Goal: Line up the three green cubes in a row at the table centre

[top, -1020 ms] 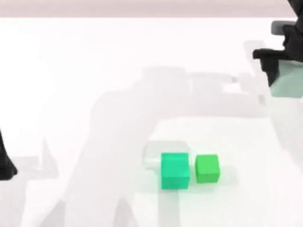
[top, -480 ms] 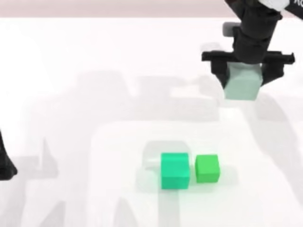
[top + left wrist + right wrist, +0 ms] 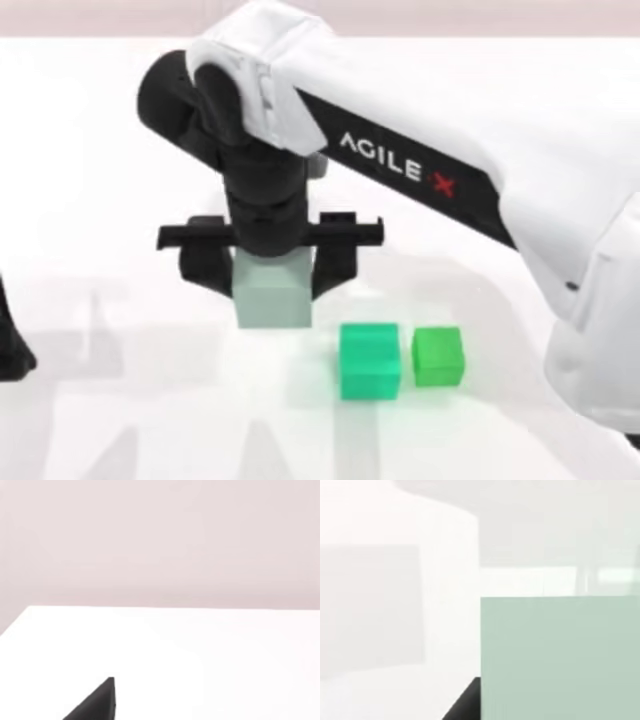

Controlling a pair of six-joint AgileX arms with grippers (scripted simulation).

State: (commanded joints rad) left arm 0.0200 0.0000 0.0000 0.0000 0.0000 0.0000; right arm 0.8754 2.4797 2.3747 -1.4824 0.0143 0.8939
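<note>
Only a plain backdrop [image 3: 160, 540] stood apart from the work. From the left wrist camera it filled the upper half of the view as a flat, uniform wall of pale pinkish-grey, slightly darker toward its lower part, and it ended below in a straight, nearly level line. From overhead the same pale pinkish-grey showed as a thin strip running along the far side, visible at the left and right ends and hidden in the middle.
</note>
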